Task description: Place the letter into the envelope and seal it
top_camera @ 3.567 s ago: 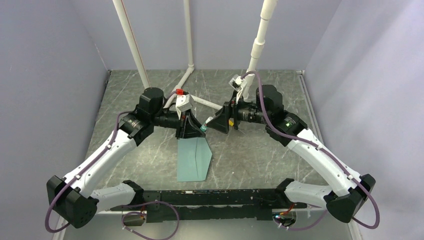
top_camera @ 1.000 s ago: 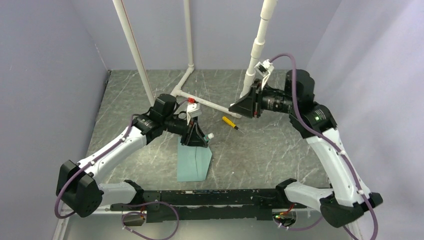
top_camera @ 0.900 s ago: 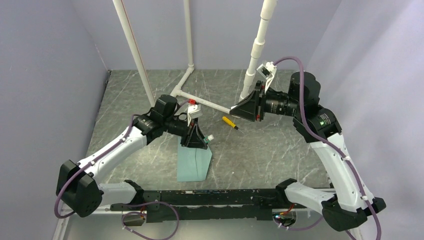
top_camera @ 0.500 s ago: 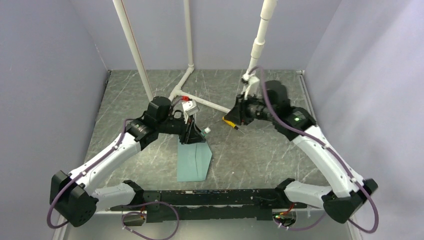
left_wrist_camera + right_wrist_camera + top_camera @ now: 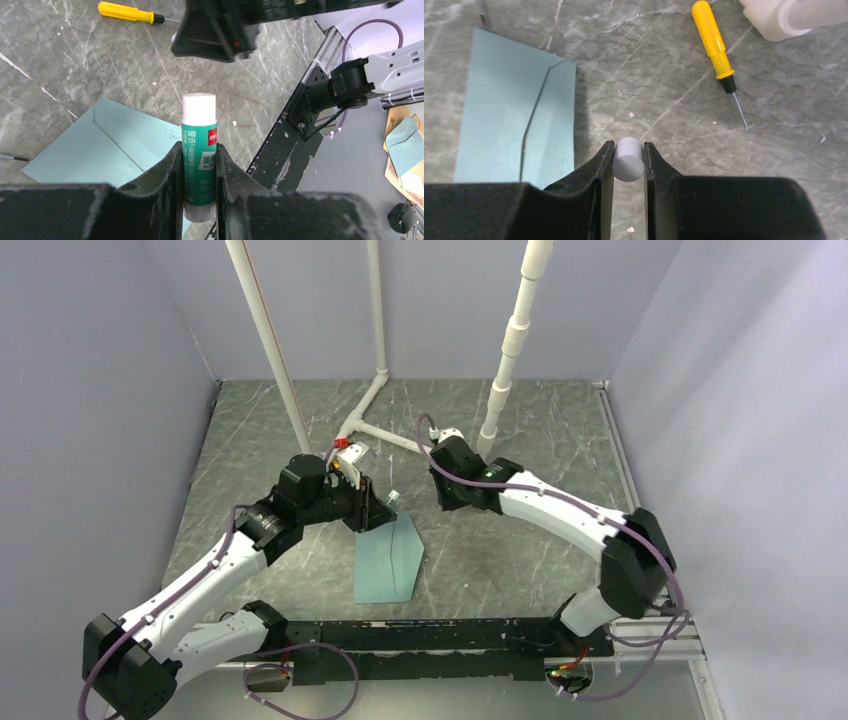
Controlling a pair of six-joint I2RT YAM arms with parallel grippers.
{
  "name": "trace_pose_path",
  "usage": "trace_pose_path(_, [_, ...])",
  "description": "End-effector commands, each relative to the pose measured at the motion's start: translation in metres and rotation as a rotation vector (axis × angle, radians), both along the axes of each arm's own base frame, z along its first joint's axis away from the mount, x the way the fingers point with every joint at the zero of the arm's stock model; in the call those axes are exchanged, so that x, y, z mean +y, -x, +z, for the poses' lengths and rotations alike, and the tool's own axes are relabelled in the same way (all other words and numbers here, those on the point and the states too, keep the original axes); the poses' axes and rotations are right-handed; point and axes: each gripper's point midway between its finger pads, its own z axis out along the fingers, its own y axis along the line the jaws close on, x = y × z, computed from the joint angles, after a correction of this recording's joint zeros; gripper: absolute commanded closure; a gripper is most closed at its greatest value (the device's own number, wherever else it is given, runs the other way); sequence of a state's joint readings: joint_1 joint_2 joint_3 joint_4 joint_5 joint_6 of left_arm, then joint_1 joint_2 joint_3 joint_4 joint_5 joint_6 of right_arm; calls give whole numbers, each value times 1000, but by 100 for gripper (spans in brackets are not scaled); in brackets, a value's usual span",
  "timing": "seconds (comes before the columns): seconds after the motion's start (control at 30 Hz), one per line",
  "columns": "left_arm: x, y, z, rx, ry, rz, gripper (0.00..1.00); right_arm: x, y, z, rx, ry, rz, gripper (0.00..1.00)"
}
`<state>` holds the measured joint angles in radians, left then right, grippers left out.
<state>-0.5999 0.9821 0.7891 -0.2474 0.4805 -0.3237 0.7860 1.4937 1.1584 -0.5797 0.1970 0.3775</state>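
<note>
Soft, even light, a faint shadow beside the envelope, wrist views sharp

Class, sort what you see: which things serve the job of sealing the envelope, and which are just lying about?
For the job:
envelope
glue stick, in left hand
white cap, in right hand

Lying about:
yellow screwdriver
white pipes

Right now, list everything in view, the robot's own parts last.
envelope: one, pale teal, flat on the table before the arm bases
glue stick: one, green and white, in the left gripper
cap: one, white, ribbed, in the right gripper
screwdriver: one, yellow handle, lying beyond the envelope
pipes: three upright, white, far side
table: one, grey marbled
left gripper: one, black, shut on the glue stick
right gripper: one, black, shut on the cap
</note>
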Motion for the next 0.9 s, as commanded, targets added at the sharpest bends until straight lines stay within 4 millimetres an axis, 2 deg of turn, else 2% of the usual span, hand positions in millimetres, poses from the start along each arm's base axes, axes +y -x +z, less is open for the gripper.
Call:
trace_pose_path(0.0, [1, 2, 12, 2, 61, 42, 98, 11, -29, -14, -69, 2, -62, 100])
trace_pose_path(0.17, [4, 7, 6, 21, 45, 45, 98, 19, -39, -53, -19, 54, -45, 99])
trace_pose_path(0.3, [7, 11, 3, 31, 37, 43, 98, 14, -44, -80, 24, 68, -61, 98])
trace_pose_path(0.4, [8, 13, 3, 30, 41, 39, 98, 11, -46, -86, 30, 92, -66, 96])
trace_pose_path(0.67, [11, 15, -6, 39, 25, 44, 97, 1, -38, -107, 79, 142, -72, 81])
trace_pose_path(0.87, [12, 15, -6, 41, 20, 53, 98, -1, -41, -112, 106, 122, -78, 76])
